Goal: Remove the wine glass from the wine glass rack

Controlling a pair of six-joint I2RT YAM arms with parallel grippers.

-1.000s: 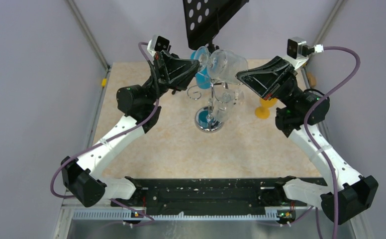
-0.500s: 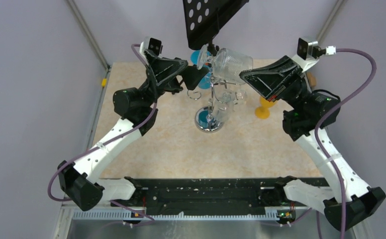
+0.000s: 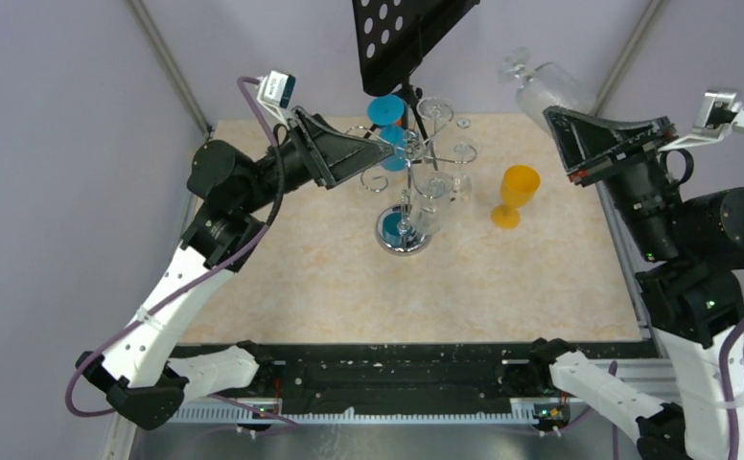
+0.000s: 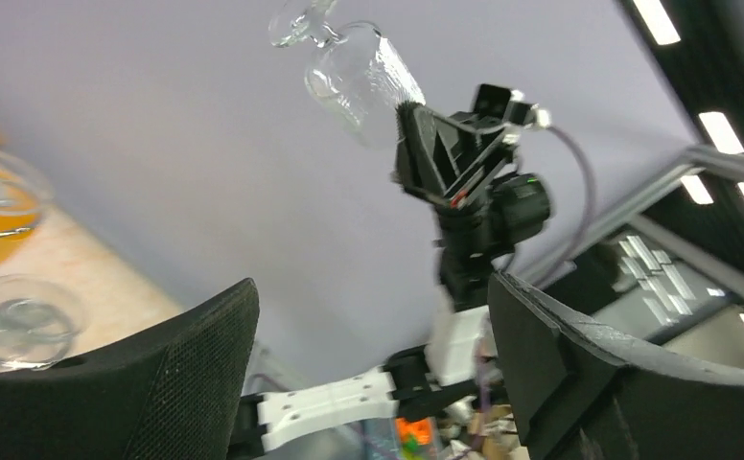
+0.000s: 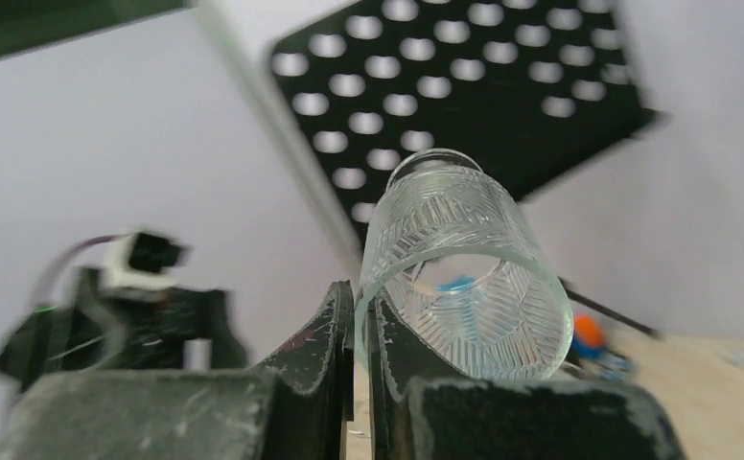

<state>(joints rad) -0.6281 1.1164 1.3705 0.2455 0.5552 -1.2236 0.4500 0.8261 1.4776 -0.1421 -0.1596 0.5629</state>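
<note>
A clear cut-glass wine glass (image 3: 539, 84) hangs in the air at the upper right, well away from the wine glass rack (image 3: 408, 182). My right gripper (image 3: 555, 123) is shut on it. In the right wrist view the two fingers pinch the rim of the glass (image 5: 464, 278), one inside the bowl and one outside, at my right gripper (image 5: 360, 321). The chrome rack stands on its round mirrored base (image 3: 404, 236) at the back middle of the table. My left gripper (image 3: 382, 151) is open beside the rack's arms, holding nothing. The left wrist view shows the glass (image 4: 363, 81) far off, beyond my left gripper (image 4: 373, 345).
One blue glass and clear glasses (image 3: 450, 182) hang on the rack. An orange goblet (image 3: 516, 194) stands on the table right of it. A black perforated plate (image 3: 406, 34) on a stand looms over the rack from behind. Metal frame posts flank the table.
My right arm has carried the clear glass up and to the right, away from the rack. My left gripper has opened and moved slightly down.
</note>
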